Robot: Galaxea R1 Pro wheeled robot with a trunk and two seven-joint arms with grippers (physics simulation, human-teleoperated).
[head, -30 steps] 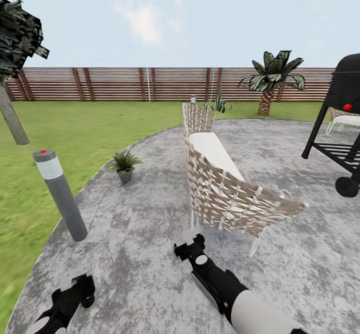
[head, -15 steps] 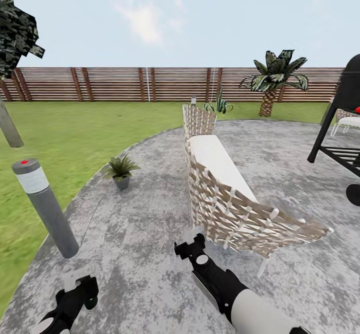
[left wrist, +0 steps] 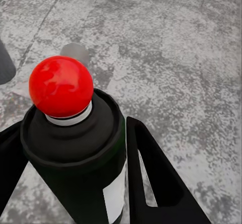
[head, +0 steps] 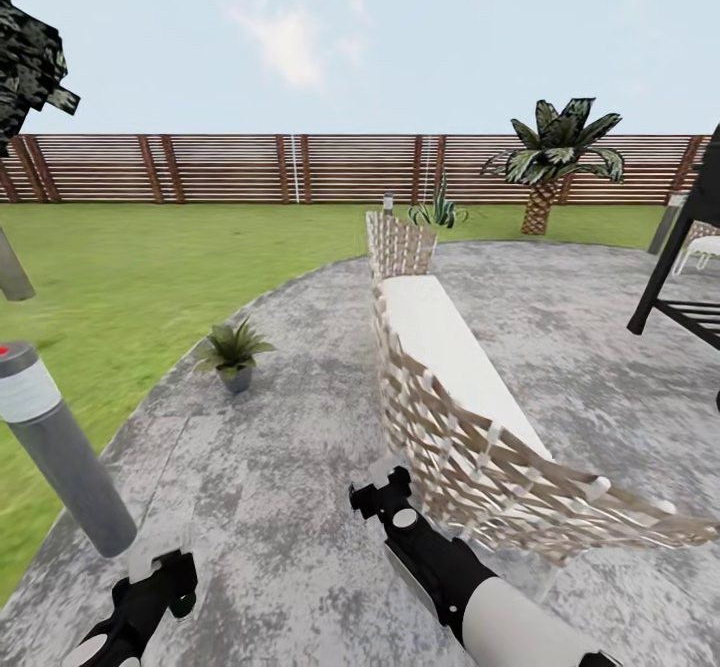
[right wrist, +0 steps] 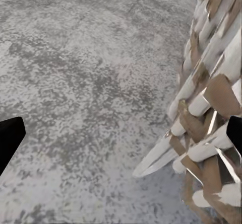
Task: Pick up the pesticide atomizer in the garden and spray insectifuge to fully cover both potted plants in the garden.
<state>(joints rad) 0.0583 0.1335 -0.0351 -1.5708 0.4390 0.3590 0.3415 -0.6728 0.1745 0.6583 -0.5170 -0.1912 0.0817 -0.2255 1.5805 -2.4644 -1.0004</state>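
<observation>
My left gripper [left wrist: 70,133] is shut on the pesticide atomizer [left wrist: 75,153], a dark bottle with a red tip and a white label, held upright over the grey paving. In the head view that left gripper [head: 165,572] hangs low at the left. A potted plant [head: 232,350] in a small grey pot stands on the paving's edge, ahead and to the left. A spiky plant [head: 437,212] on the lawn, with no pot in view, shows beyond the far end of the woven chair. My right gripper [head: 380,492] is open and empty beside the chair; its fingertips [right wrist: 7,138] stand wide apart.
A woven lounge chair [head: 450,387] stretches ahead, close on the right. A grey bollard lamp [head: 55,442] stands near left at the lawn's edge. A black grill [head: 690,297] is at far right. A palm [head: 555,162] and the slat fence [head: 200,167] close off the lawn.
The whole head view has shifted: the bollard lamp, chair and grill have slid outward and nearer as the camera moved forward. Both grippers keep their pose, the left still holding the atomizer.
</observation>
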